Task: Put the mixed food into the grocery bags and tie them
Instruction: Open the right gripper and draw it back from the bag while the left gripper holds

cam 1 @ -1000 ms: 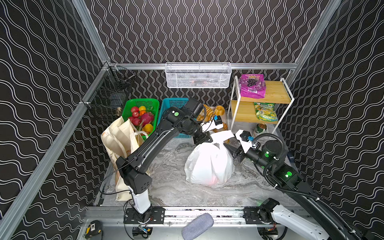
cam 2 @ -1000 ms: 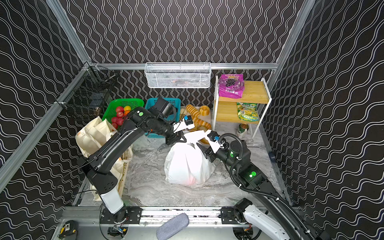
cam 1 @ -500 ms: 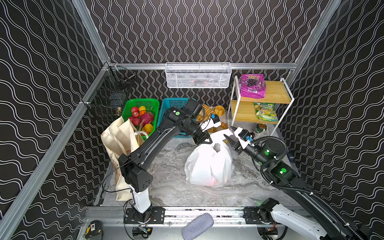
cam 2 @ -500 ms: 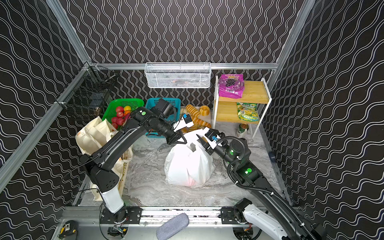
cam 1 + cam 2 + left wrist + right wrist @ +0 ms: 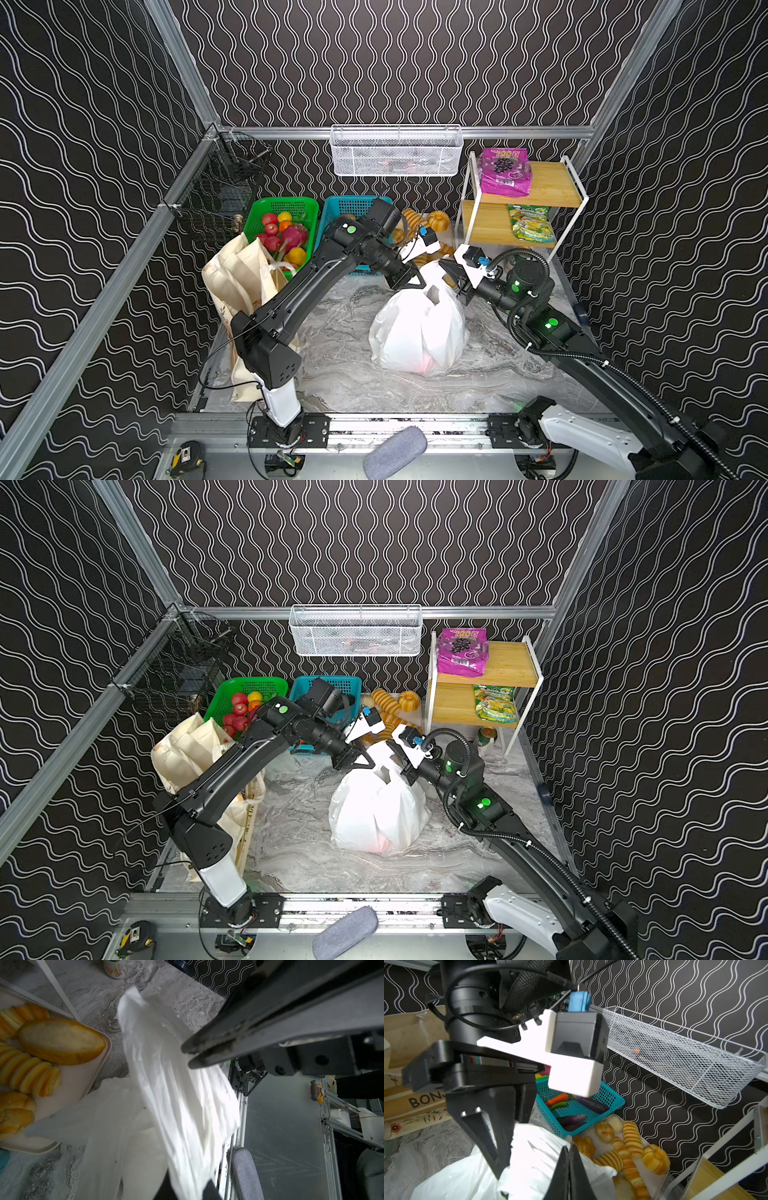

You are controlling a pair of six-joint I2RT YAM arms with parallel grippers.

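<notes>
Marbled tabletop: white plastic bag sits bulging. Right gripper shut beside its handle; left gripper flanks handle plastic (clamped or loose: cannot tell).

Plastic bag centre; tote left; fruit basket, vegetable basket behind; bread tray, shelf rack right-rear.

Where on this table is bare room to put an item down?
Bare marble lies between the white plastic bag and the front rail, and between that bag and the canvas tote, under the left arm. The back is crowded: baskets, bread tray, shelf.
</notes>
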